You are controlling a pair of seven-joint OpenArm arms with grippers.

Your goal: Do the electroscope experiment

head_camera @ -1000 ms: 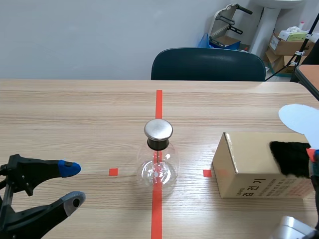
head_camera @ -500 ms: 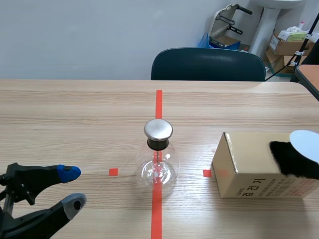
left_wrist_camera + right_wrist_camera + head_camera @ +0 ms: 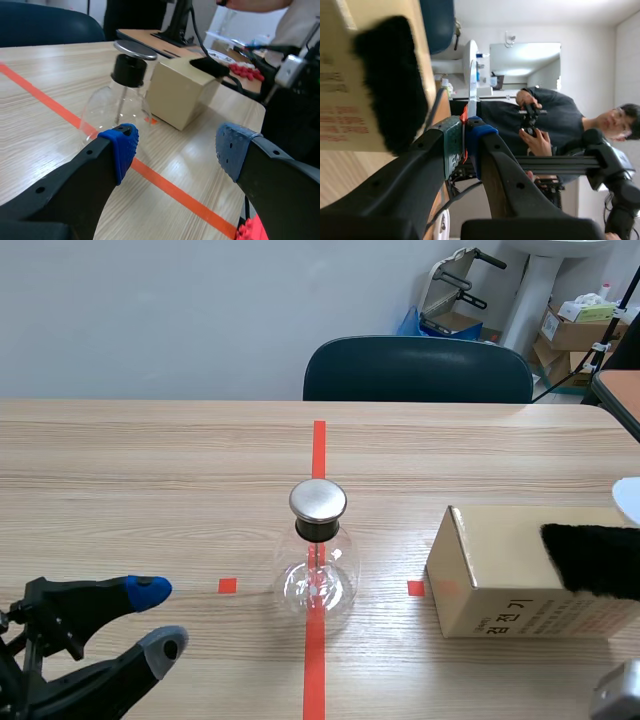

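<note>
The electroscope (image 3: 318,558) stood on the tabletop (image 3: 150,470). Left of it the left hand (image 3: 158,617) was half open, likely ready to steady it. Right of it, beyond the box (image 3: 490,580) carrying black fur (image 3: 595,558), the right hand (image 3: 465,142) pinched a thin white plate (image 3: 471,85), apparently for charging.

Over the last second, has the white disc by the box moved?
Yes. The white disc has drifted right, past the far edge of the cardboard box; only a sliver shows at the scene view's border.

The left gripper (image 3: 175,145) is half open — flask (image 3: 117,102) just ahead, box (image 3: 182,92) beyond.
</note>
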